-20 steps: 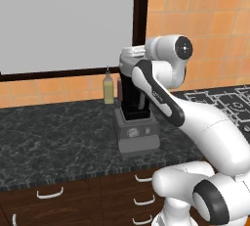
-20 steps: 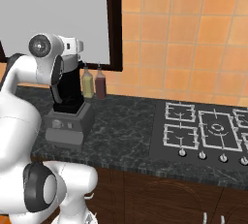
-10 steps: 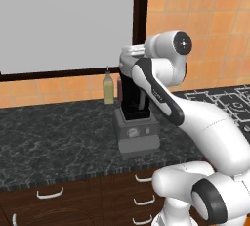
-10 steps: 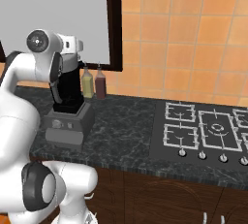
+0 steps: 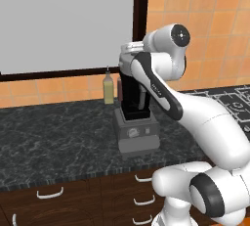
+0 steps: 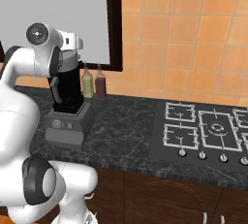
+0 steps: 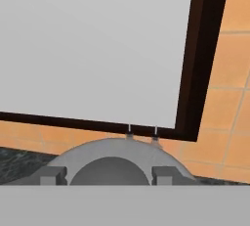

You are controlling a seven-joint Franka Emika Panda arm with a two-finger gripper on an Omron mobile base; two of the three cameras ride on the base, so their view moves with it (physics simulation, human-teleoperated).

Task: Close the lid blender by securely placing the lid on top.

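Observation:
The blender (image 5: pixel 133 93) is a tall black jar on a boxy grey base (image 5: pixel 137 133) and stands on the dark counter; the right base view has this blender (image 6: pixel 69 88) at the left. My gripper (image 5: pixel 131 54) sits just above the jar. In the hand view my gripper (image 7: pixel 107 175) is open above the lid (image 7: pixel 114 154), a round light-grey cap not held between the two fingertips (image 7: pixel 51 175). Whether the lid touches the jar's rim is hidden by my hand.
A yellow bottle (image 5: pixel 108 87) and a reddish bottle (image 6: pixel 100 83) stand against the wall just behind the blender. A large grey window with a dark frame (image 7: pixel 197 58) is behind them. A gas hob (image 6: pixel 208 130) lies to the right. The counter's front edge (image 5: pixel 73 183) runs above the drawers.
The arm's upper joint has risen slightly. The hand is rising off the jar without the lid in it.

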